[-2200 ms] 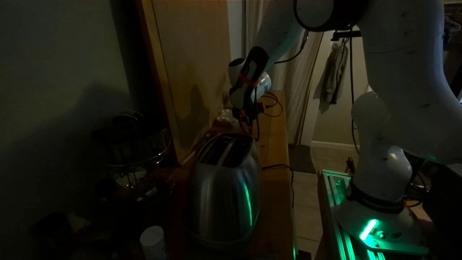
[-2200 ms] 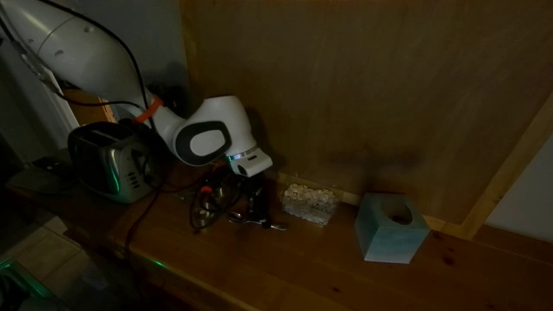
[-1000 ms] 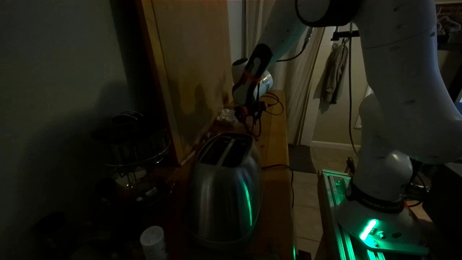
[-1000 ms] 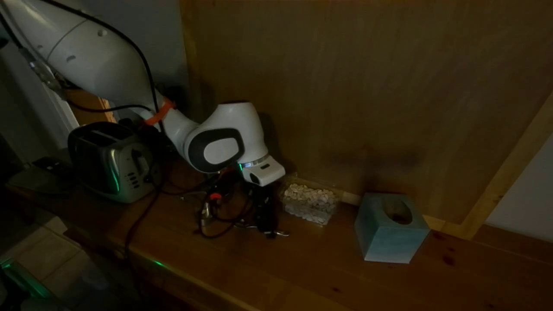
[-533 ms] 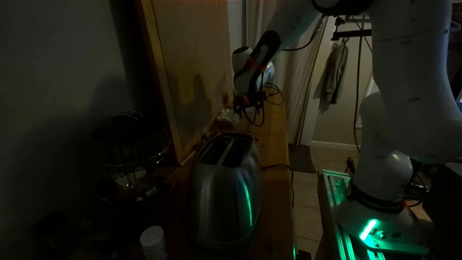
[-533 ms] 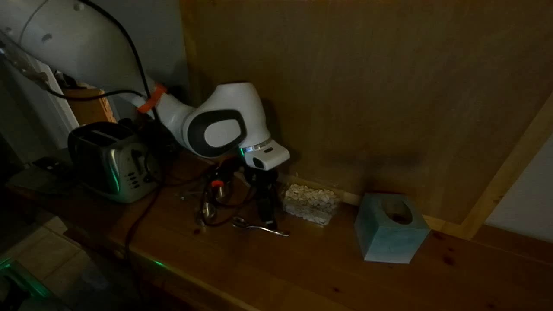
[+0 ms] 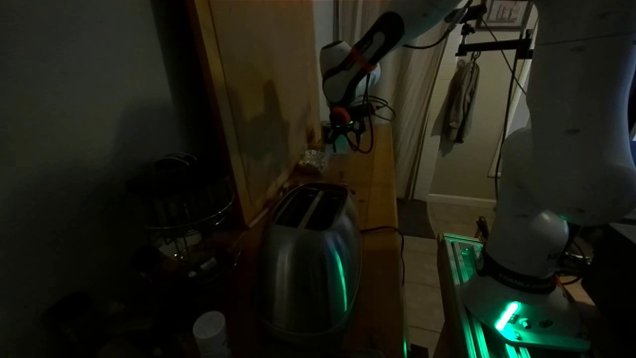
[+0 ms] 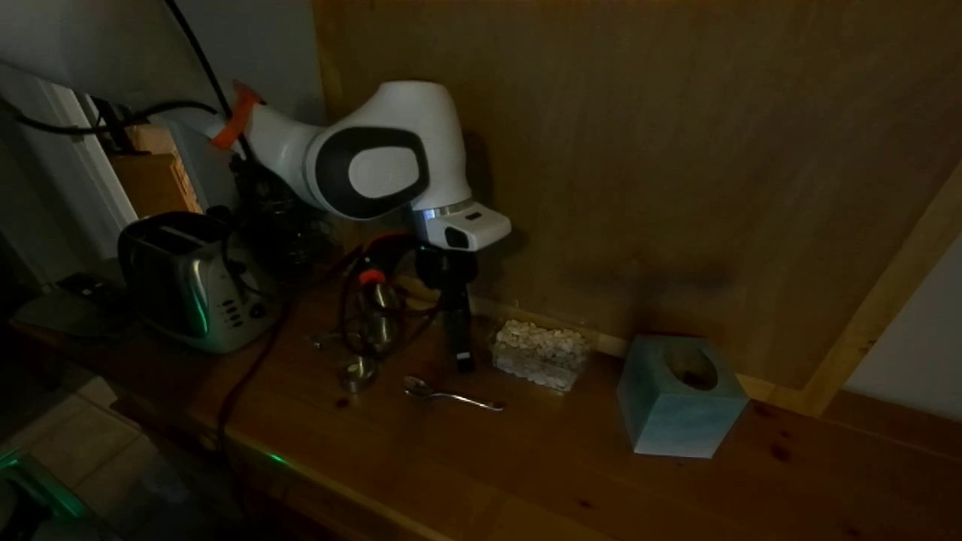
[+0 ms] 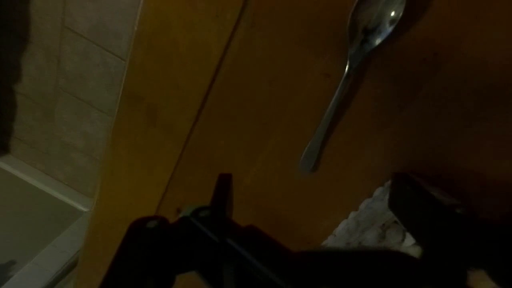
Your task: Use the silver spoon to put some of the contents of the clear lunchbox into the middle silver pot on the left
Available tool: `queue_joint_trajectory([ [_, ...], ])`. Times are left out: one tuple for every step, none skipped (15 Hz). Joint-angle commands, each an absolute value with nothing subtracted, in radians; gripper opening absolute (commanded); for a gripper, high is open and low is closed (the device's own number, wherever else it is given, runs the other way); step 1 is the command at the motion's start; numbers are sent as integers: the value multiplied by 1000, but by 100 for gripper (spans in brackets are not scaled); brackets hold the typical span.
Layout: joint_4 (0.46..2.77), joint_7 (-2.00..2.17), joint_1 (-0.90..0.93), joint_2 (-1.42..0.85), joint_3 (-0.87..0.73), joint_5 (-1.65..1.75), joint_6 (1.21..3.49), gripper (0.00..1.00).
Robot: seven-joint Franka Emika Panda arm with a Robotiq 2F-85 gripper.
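The silver spoon [image 8: 458,397] lies flat on the wooden counter, its bowl toward the pots; in the wrist view the whole handle and part of the bowl [image 9: 362,42] show. My gripper [image 9: 312,176] hangs above the counter, fingers wide apart with nothing gripped. In an exterior view the gripper [image 8: 460,361] is behind the spoon's handle, beside the clear lunchbox [image 8: 539,364] of pale flat pieces. One finger covers part of the lunchbox [image 9: 372,224] in the wrist view. Silver pots stand left of the gripper; the middle one [image 8: 381,332] is partly behind cables, a nearer pot [image 8: 358,373] shows more fully.
A blue tissue box [image 8: 680,413] stands right of the lunchbox. A steel toaster [image 7: 310,278] stands at the other end of the counter. A wooden panel [image 8: 639,188] rises along the back. Black cables loop from the wrist around the pots. The room is dim.
The fingers have parted from the spoon, which was at their tips before and now lies on the counter. The arm has then risen well above it.
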State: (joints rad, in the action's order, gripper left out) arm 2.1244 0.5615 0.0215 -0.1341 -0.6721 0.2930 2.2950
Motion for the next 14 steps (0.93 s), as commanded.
queue_joint_trajectory([
  [2123,346,-98,-26,-540,233,2204,100],
  [2120,286,-127,-12,-511,211,2193,100],
  [2109,219,-155,0,-481,175,2161,100],
  [2108,157,-180,14,-456,143,2137,100],
  [2101,92,-199,21,-437,111,2107,100],
  [2094,30,-215,26,-423,80,2076,100],
  [2090,-29,-227,35,-411,56,2042,100],
  [2082,-86,-237,38,-403,32,2009,100],
  [2078,-130,-245,42,-396,19,1980,100],
  [2075,-159,-252,43,-391,12,1962,100],
  [2085,-81,-257,30,-381,51,2009,100],
  [2082,-108,-261,32,-379,43,1994,100],
  [2081,-122,-263,33,-377,40,1988,100],
  [2081,-129,-264,33,-377,40,1987,100],
])
